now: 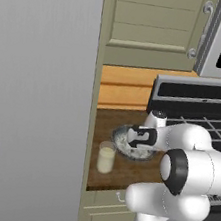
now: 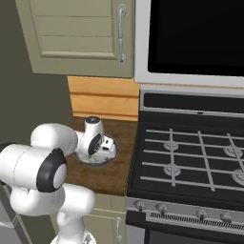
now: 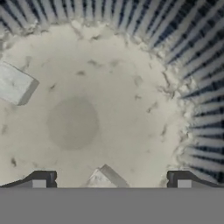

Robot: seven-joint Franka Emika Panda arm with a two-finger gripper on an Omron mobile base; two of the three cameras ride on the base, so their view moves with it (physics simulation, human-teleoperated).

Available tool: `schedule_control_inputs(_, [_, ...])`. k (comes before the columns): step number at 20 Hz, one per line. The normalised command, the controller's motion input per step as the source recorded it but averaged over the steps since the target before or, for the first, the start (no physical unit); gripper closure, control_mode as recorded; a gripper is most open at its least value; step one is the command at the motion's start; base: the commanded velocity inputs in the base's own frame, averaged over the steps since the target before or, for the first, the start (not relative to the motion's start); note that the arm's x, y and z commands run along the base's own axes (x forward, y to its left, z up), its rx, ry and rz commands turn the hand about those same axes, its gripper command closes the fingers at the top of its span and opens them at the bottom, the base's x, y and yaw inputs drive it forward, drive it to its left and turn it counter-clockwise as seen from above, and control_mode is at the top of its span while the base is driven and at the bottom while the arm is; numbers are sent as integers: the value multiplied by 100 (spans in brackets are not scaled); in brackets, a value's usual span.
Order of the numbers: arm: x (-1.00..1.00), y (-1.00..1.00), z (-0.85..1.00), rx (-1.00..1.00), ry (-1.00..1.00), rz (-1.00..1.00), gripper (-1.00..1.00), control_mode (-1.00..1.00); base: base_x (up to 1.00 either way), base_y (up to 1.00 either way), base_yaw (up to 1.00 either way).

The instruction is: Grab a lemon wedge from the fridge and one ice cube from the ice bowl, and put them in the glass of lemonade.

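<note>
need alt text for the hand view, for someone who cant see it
Close look down into the ice bowl, its speckled whitish inside ringed by a ribbed dark-blue and white wall. One ice cube lies at left, another sits low between the open jaws.

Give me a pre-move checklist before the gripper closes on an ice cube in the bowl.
1. Gripper over the ice bowl: ok; the hand view looks straight into its speckled inside.
2. Jaws apart: ok; the two fingertips stand wide at the bottom of the hand view.
3. Ice cube between the tips: ok; one cube lies midway between them, though partly cut off by the view's edge.
4. Second cube out of the way: ok; it lies apart, near the rim.
5. Glass of lemonade upright beside the bowl: ok; it stands on the wooden counter.
6. Lemon wedge already in the glass: cannot tell.
</note>
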Motion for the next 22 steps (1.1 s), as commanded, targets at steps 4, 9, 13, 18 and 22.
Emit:
schedule_control_inputs(4, [-18, -6, -1, 0, 5, 0, -100, -100, 0, 0, 0])
schedule_control_inputs(9, [0, 0, -7, 0, 1, 0, -100, -100, 0, 0, 0])
schedule_control_inputs(13, [0, 0, -9, 0, 0, 0, -100, -100, 0, 0, 0])
schedule_control_inputs(18, [4, 0, -29, 0, 0, 0, -100, -100, 0, 0, 0])
schedule_control_inputs(22, [0, 0, -2, 0, 0, 0, -100, -100, 0, 0, 0])
